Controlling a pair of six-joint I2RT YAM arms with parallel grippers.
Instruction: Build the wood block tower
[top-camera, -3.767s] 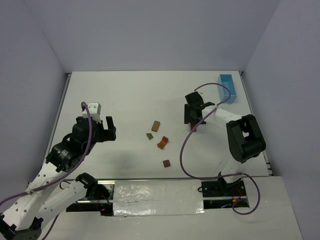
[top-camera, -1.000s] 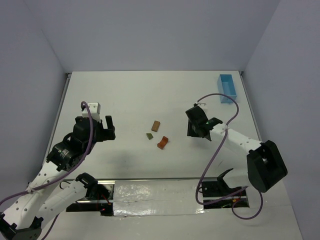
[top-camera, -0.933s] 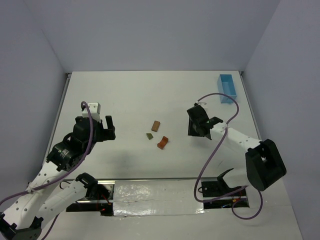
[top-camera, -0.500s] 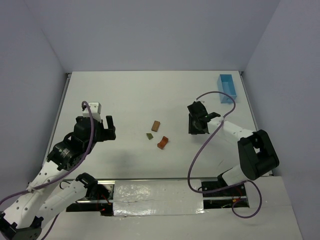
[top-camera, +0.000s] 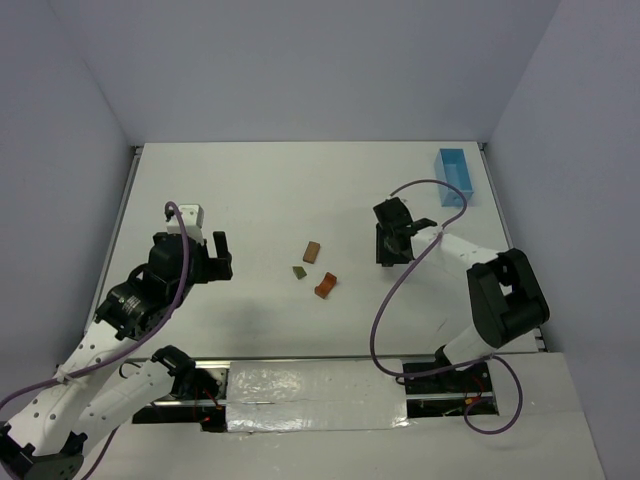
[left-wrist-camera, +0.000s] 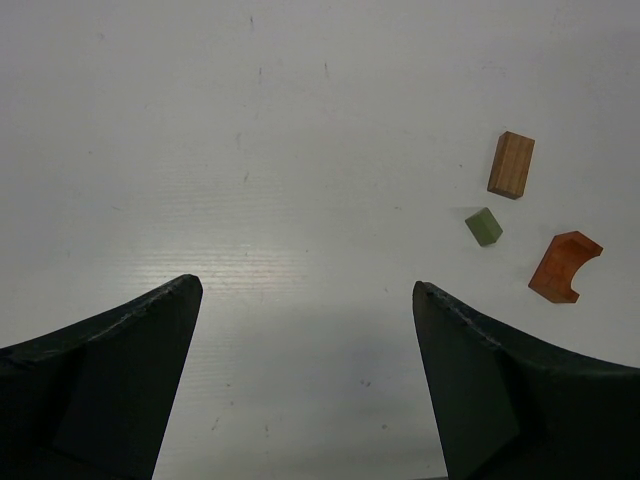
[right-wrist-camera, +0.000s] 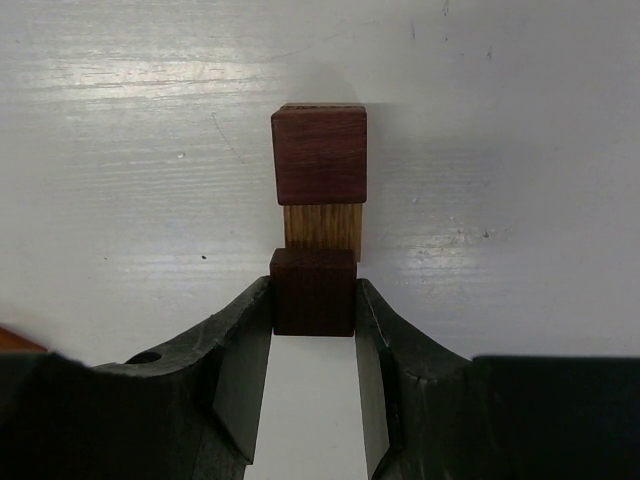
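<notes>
Overhead, the right arm (top-camera: 452, 248) is covering the wood block tower (right-wrist-camera: 320, 190) entirely. Its place on the counter (top-camera: 260, 190), right of centre and well apart from the light blue tray (top-camera: 455, 175), is therefore showing only through the right wrist camera. There the right jaws are clenching a dark brown block (right-wrist-camera: 313, 292) by its two sides. Its far edge is meeting a tan block (right-wrist-camera: 322, 228), and a second dark brown block (right-wrist-camera: 320, 155) is sitting beyond that, all three in one line. Whether they are standing stacked or lying end to end is not showing from this angle. An orange sliver (right-wrist-camera: 12, 340) is being cut off at the left border and cannot be identified. The tray is sitting at the far right corner, its interior too small to judge. The left jaws are standing fully released above the counter, grasping nothing, with only their tips showing in the left wrist view. Toward the right of that view three pieces are lying apart from one another: a loose tan block (left-wrist-camera: 511, 165), an olive-green cube (left-wrist-camera: 484, 226) and an orange arch (left-wrist-camera: 565, 266).
</notes>
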